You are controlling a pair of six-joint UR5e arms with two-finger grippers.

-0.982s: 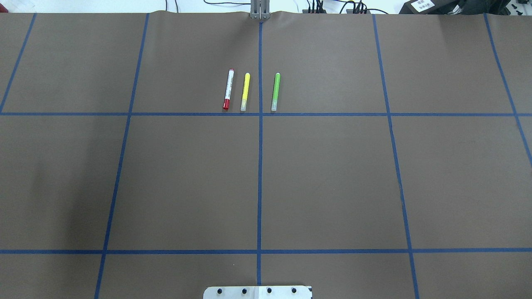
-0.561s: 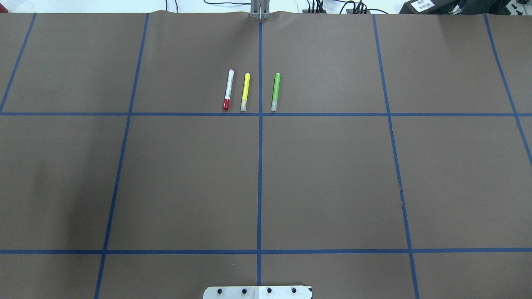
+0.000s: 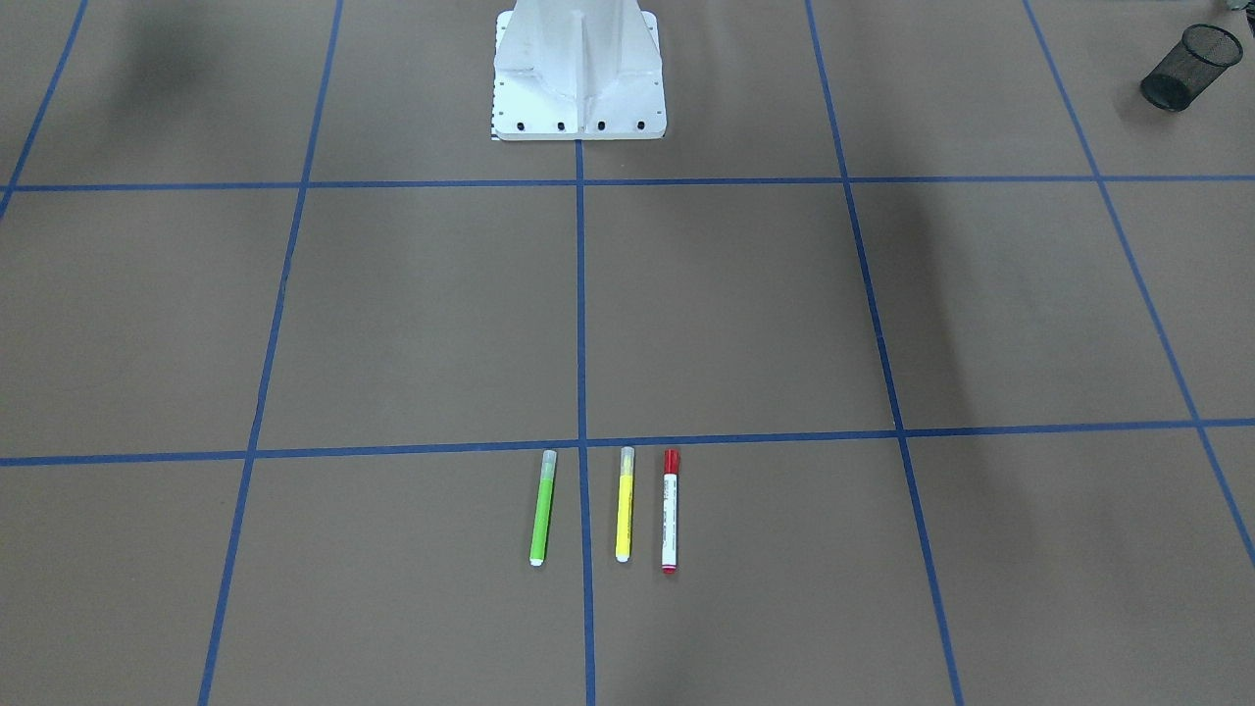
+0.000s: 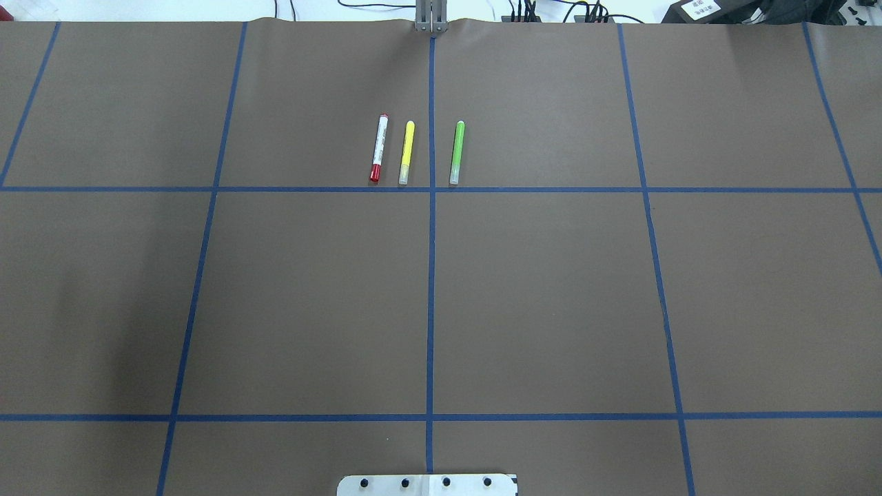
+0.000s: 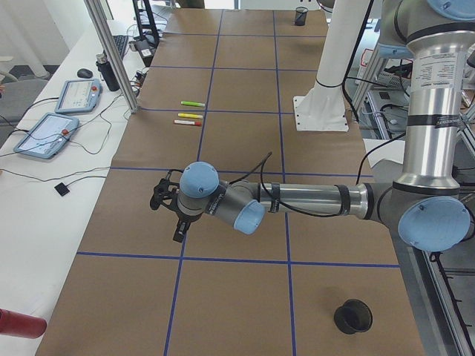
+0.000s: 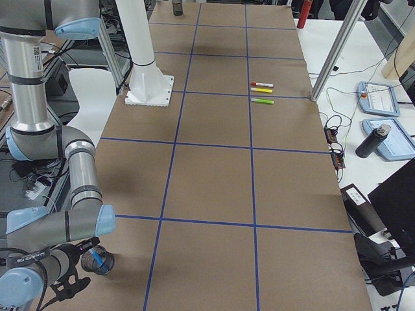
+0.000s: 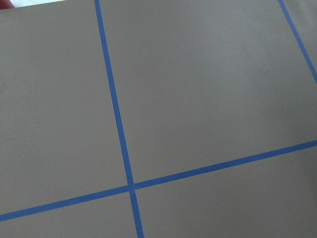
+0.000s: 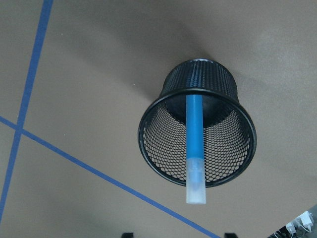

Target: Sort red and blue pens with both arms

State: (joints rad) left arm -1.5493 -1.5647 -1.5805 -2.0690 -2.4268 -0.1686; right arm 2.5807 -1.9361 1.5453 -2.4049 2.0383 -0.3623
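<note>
**Brown-papered table beside a white bench**

The table (image 4: 551,289) is covered in brown paper, ruled into large squares by blue tape (image 4: 431,310). Along its far edge from the robot runs a white bench (image 5: 44,200) carrying two teach pendants (image 5: 46,135) and a black bottle (image 5: 108,72). An aluminium post (image 5: 113,55) rises at the table's edge. The light is bright and even.
</note>
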